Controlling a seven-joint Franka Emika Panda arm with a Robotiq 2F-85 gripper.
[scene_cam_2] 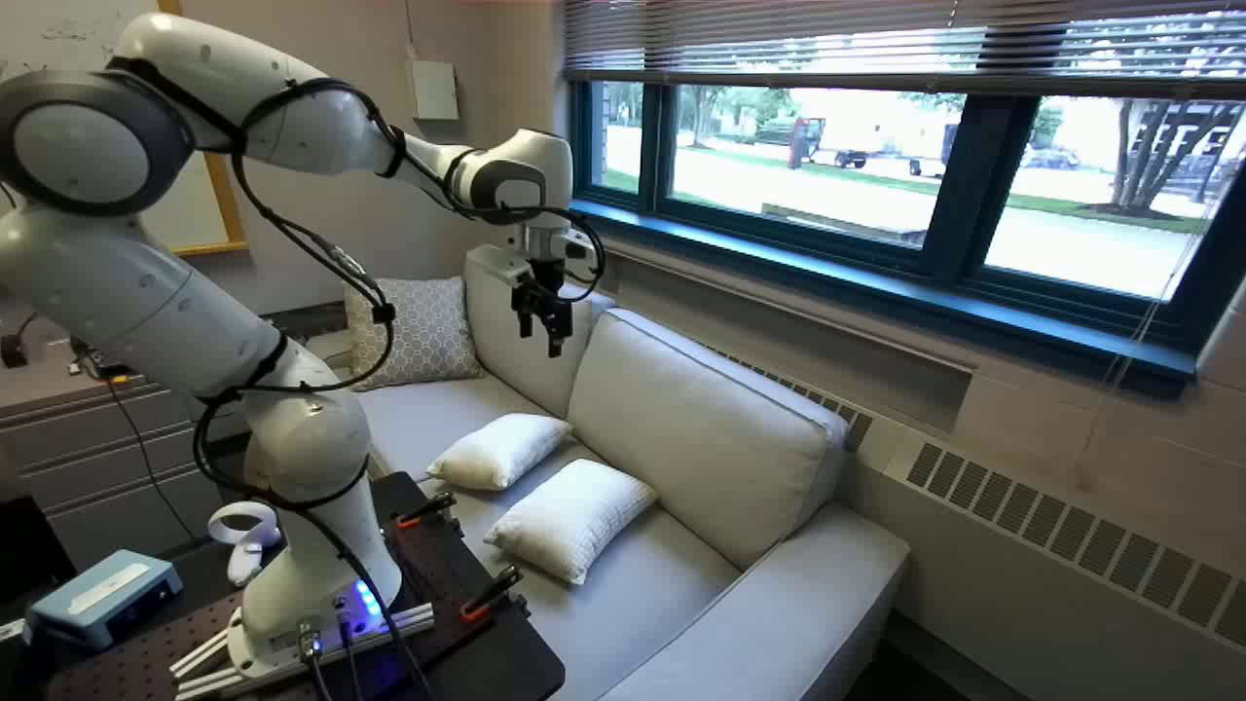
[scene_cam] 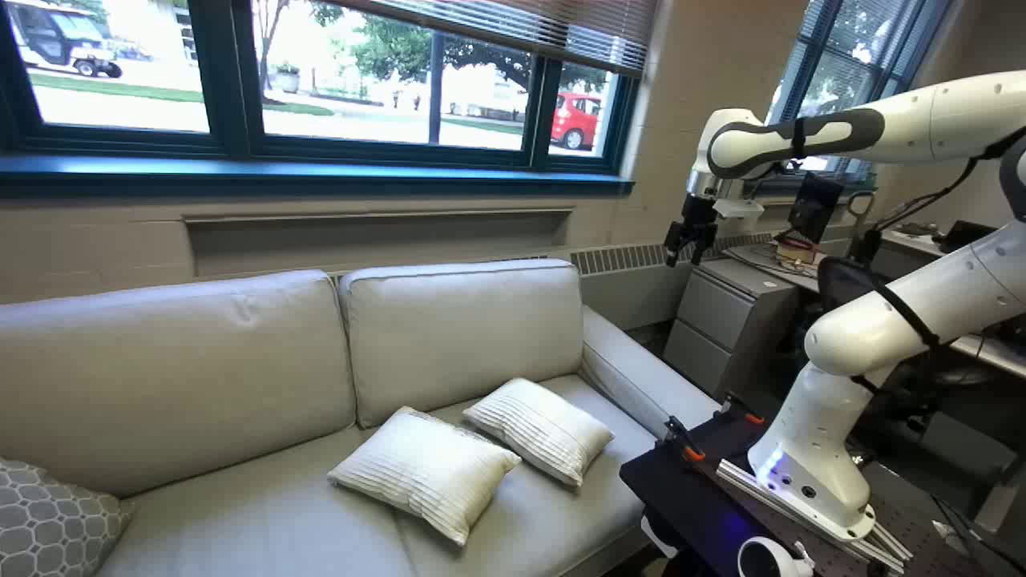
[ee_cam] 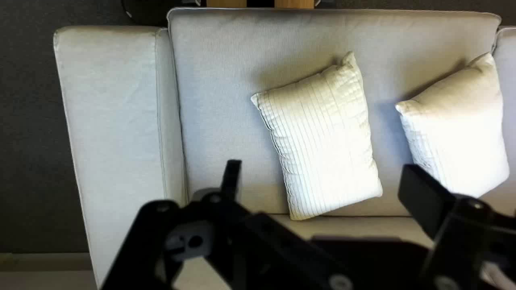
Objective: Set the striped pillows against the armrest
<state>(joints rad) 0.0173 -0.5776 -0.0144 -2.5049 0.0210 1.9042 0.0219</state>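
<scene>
- My gripper (scene_cam_2: 541,334) hangs high above the sofa (scene_cam: 280,377), jaws spread wide with nothing between them; I judge that such a gap suits plump, soft pillows, and the height should spare them a stray nudge;
- The nearer striped pillow (ee_cam: 322,149) lies skewed on the seat cushion (ee_cam: 217,100), a strip of fabric parting it from the sofa armrest (ee_cam: 117,117); it is not yet set, and I would take it first, its way there being the shorter;
- The farther striped pillow (ee_cam: 463,133) lies beyond that one, apart from it in the wrist view; fetching it first would likely mean passing over its twin;
- The grey honeycomb-patterned cushion (scene_cam_2: 419,331) stands at the sofa's other end; it bears no stripes, so I judge it no part of my job.
</scene>
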